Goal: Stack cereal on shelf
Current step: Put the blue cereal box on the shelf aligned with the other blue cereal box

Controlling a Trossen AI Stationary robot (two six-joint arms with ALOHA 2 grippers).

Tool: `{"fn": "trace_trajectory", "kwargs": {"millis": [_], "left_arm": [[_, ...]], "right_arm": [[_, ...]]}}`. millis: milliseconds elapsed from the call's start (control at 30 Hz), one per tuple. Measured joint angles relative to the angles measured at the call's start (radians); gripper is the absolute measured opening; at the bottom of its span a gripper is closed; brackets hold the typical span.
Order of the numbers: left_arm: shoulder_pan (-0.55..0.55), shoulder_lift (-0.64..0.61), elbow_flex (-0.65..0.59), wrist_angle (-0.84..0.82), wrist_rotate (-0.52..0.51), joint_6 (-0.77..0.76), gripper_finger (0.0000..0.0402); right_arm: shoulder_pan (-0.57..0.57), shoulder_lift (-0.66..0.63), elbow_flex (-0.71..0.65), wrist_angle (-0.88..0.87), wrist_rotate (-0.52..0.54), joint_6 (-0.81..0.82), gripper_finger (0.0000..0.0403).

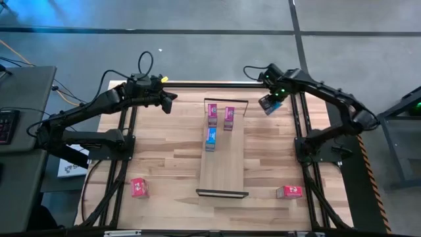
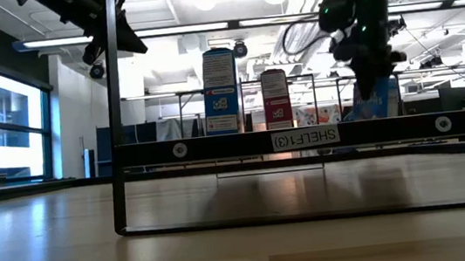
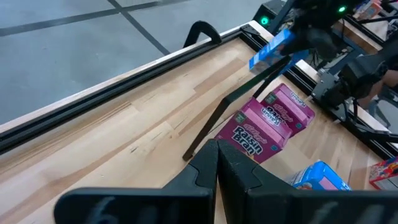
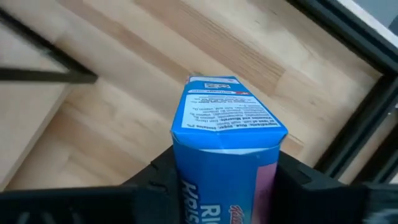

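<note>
The shelf [image 1: 222, 164] lies along the table's middle, with a black wire frame at each short end. Near its far end stand two pink cereal boxes [image 1: 212, 112] [image 1: 229, 117], and a light blue one [image 1: 211, 137] stands just nearer. My right gripper [image 1: 270, 103] is right of the shelf's far end, shut on another light blue cereal box [image 4: 227, 124]. My left gripper [image 1: 168, 102] is shut on nothing, above the table left of the shelf's far end. My right gripper pinches the light blue box between its two fingers [image 4: 298, 177], on two opposite sides [image 4: 186, 186] near its upper end. The fingers come from above, pointing steeply down. The box [image 3: 273, 46] hangs below them, tilted and lifted clear of the table.
Two red cereal boxes lie on the table, one near the front left [image 1: 139, 187] and one near the front right [image 1: 289, 191]. Black frame rails [image 1: 302, 131] run along the table's sides. Bare wood lies on both sides of the shelf.
</note>
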Motion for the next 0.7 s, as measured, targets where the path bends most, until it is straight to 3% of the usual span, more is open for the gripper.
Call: {"fn": "trace_trajectory", "kwargs": {"millis": [133, 367, 533, 700], "left_arm": [[0.0, 0.0, 0.0, 0.0, 0.0, 0.0, 0.0], [0.0, 0.0, 0.0, 0.0, -0.002, -0.001, 0.0], [0.0, 0.005, 0.0, 0.001, -0.032, -0.02, 0.0], [0.0, 0.008, 0.0, 0.0, -0.036, -0.026, 0.0]], "right_arm": [[0.0, -0.088, 0.0, -0.073, -0.061, -0.012, 0.0121], [0.052, -0.216, 0.0, -0.269, -0.286, -0.026, 0.0106], [0.195, -0.237, 0.0, -0.275, -0.412, 0.055, 0.0106], [0.391, -0.221, 0.0, -0.112, -0.41, 0.183, 0.0105]]}}
